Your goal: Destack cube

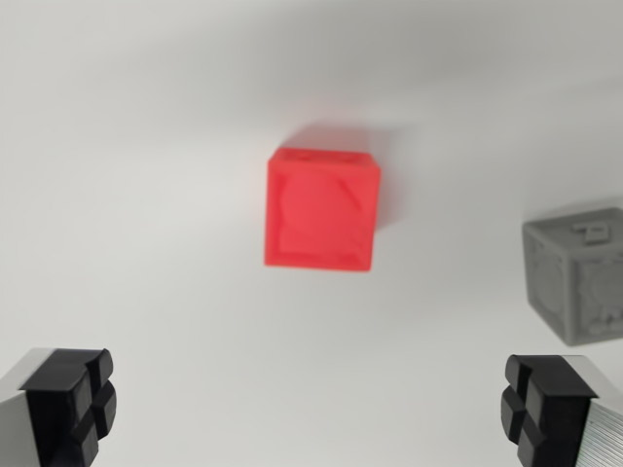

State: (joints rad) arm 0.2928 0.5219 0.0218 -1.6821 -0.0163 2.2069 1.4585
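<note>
Red cube (321, 208) in frame centre on white table (146, 195); grey cube (580, 276) at right edge. Gripper (311, 409) fingers wide apart, empty, along bottom.

Claw (311, 413): silver-grey fingers (19, 413) w/ black ridged pads (78, 399).

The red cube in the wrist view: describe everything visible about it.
The red plastic-looking cube sits near the picture's centre on a plain white surface, seen from above and slightly blurred. Its top face shows a raised rim framing a recessed, rounded relief pattern. It stands alone, upright, untouched; the grey cube lies apart at the wrist view's right, and the open end effector holds nothing.
</note>
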